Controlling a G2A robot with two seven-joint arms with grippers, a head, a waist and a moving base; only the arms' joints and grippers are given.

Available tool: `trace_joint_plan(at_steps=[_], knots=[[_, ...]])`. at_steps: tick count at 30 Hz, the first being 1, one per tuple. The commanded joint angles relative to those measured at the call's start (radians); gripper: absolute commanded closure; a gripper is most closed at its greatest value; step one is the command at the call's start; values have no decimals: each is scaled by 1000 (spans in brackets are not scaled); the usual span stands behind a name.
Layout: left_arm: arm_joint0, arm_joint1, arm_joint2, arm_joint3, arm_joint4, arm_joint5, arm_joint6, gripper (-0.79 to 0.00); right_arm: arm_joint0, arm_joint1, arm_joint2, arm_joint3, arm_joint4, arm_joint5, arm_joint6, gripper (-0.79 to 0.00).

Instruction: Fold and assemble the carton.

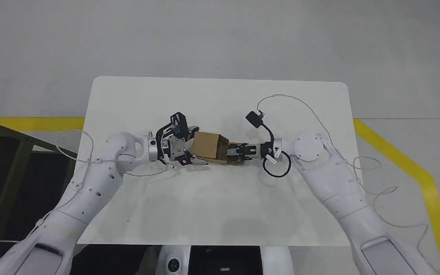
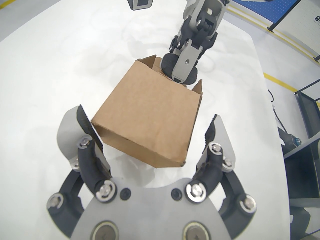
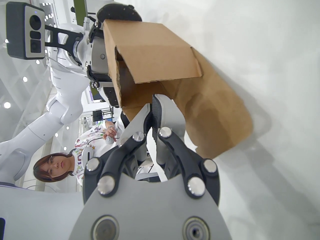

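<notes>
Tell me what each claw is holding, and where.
Right claw seems shut on the box at its open end's edge. Left claw open around the other end, holding nothing.

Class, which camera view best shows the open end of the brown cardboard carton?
The right wrist view: it looks into the open end of the brown cardboard carton, one flap folded across. The left wrist view shows a closed panel and flap tips; the top view shows it small, from above.

- No text, number or label can be read.
- A white panel (image 2: 308, 6) beyond the surface (image 2: 50, 76) bears a scrap of dark lettering, cut off at the edge of view and illegible.
</notes>
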Motion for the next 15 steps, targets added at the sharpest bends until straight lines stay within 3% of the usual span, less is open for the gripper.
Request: trace_joint_plan(at_steps=[1, 9, 15], knots=[[-1, -1, -1, 7, 1, -1, -1, -785, -6, 10, 19, -19, -26, 7, 16, 0], [1, -7, -1, 7, -4, -5, -10, -785, -111, 47, 86, -193, -44, 53, 83, 0], [-1, -10, -5, 5, -10, -3, -20, -785, -152, 52, 68, -267, -45, 79, 102, 0]])
